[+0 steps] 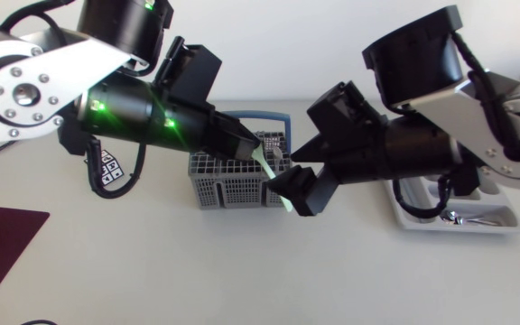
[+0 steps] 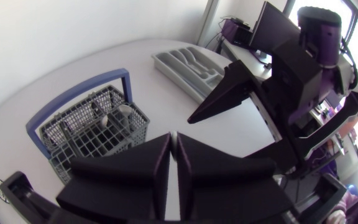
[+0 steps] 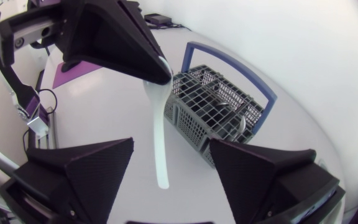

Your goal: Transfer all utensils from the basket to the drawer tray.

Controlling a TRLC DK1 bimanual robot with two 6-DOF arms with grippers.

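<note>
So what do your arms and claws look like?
My left arm and right arm have silver-grey links with rings of bolts, and chunky black joints. Black cables loop off them; green lights glow on the left one. The left gripper and right gripper are matte black, each with two broad wedge-shaped fingers.

Left arm [image 1: 27, 83]: silver-grey link w/ ring of screws round a disc, black joints, green LED glow, black cables. Right arm [image 1: 504, 131]: same grey + black, screws too. Jaws: matte black wedges.
</note>
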